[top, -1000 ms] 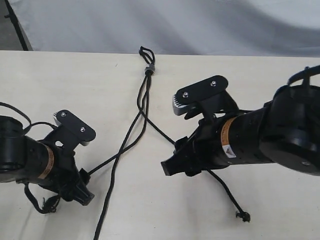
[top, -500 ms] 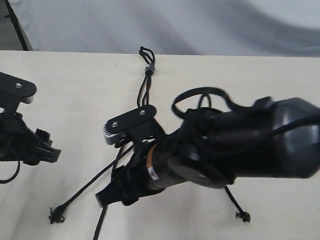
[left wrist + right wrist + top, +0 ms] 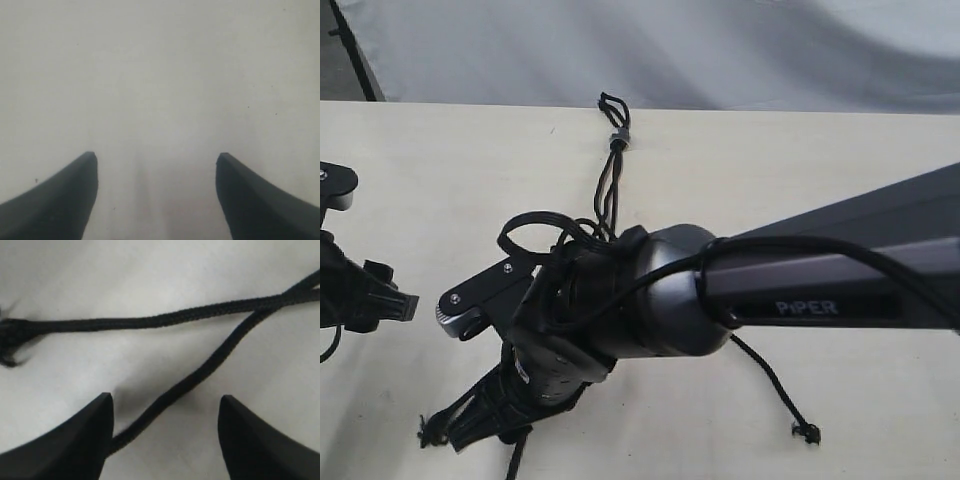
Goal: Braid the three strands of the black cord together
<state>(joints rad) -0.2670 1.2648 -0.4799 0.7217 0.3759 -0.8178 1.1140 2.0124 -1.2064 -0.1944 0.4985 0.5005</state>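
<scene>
At the far left, the left pincer (image 3: 156, 157) has its jaws apart over bare table (image 3: 160, 75), well apart from the black cord (image 3: 618, 137). The right pincer (image 3: 165, 399) reaches across, jaws also apart, low over two strands (image 3: 165, 319). One passes unclamped between its fingers. The third strand (image 3: 772, 383) trails rightward.

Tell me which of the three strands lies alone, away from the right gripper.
The strand ending in a knotted tip at the exterior view's lower right. The other two lie beneath the right gripper, at lower left.
</scene>
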